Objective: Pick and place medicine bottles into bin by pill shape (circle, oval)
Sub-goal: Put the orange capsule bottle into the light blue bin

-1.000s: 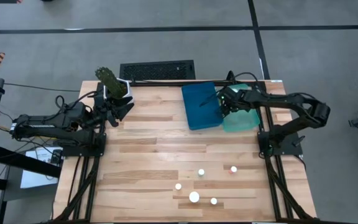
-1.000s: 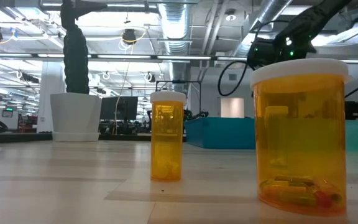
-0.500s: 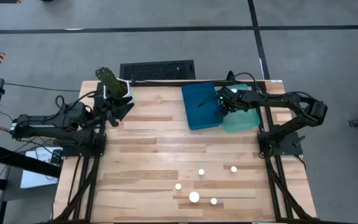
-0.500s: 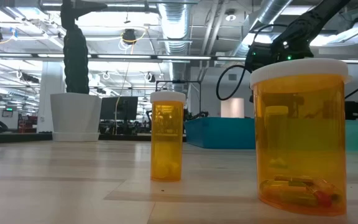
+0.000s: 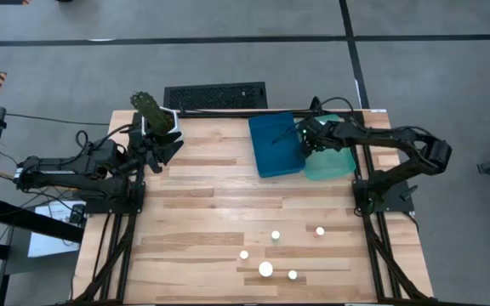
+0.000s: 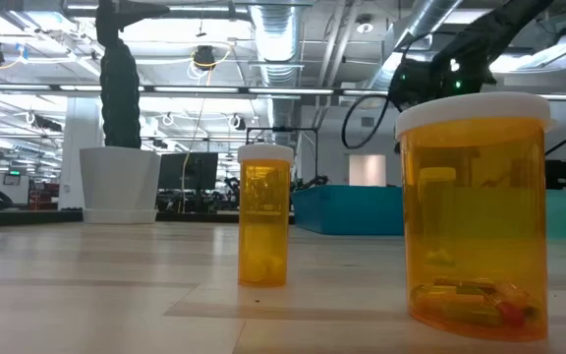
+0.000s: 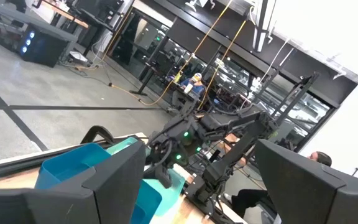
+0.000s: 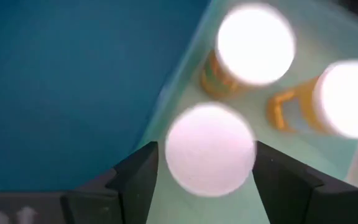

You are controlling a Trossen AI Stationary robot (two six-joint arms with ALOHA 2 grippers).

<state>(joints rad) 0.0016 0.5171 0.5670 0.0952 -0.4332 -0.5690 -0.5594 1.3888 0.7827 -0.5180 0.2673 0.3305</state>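
Observation:
Five medicine bottles with white caps [image 5: 265, 269] stand on their bases near the table's front edge. In the low view a wide amber one [image 6: 475, 216] and a narrower one [image 6: 264, 216] are the closest. Two more bottles [image 8: 255, 43] [image 8: 347, 99] stand in the light teal bin [image 5: 334, 163], beside the dark blue bin [image 5: 270, 144]. My right gripper [image 5: 305, 142] is over the teal bin next to the blue bin's wall, open around another bottle [image 8: 210, 149]. My left gripper [image 5: 170, 144] waits open and empty at the table's far left. My right gripper has the bottle between its two fingers [image 8: 138, 180], coming from above and pointing down. Only the white cap [image 8: 210, 152] shows, and it hides the bottle's body. The bottle stands upright between the open fingers, on the teal bin's floor.
A white pot with a dark green plant [image 5: 153, 110] stands at the table's far left corner, close to my left gripper. A dark slotted panel [image 5: 215, 95] lies beyond the far edge. Bare wood lies between the bins and the front bottles.
My right gripper has dipped a little toward the bins and come back up, staying over the teal bin.

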